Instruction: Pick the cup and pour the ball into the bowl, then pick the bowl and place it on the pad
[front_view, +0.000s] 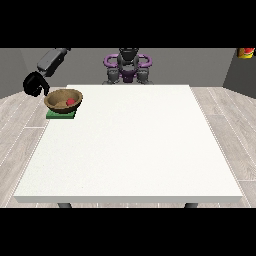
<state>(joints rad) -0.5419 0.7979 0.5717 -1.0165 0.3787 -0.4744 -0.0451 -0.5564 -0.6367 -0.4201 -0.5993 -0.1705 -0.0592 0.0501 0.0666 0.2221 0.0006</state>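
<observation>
While resting on the flat green square pad (61, 114) near the far corner of the large white table (135, 150) at the view's left, tilts slightly, the round brown wooden bowl (63, 99), rim higher on the side nearer the table's middle. Holds the small red ball (71, 101) inside, toward the side nearer the table's middle. Covers most of the pad, with only a green strip showing along the front and one corner.

Hangs just beyond the table's edge, close beside the bowl's rim, the black hand at the view's left (35, 84), on a grey forearm (52, 60) slanting down from above. Looks curled inward, though too small to tell whether clenched or merely relaxed; grasps nothing visible and seems apart from the bowl.

Shows no cup anywhere on the table, and no second hand.

Stands behind the far edge, the robot's grey and purple torso (128, 65).
</observation>
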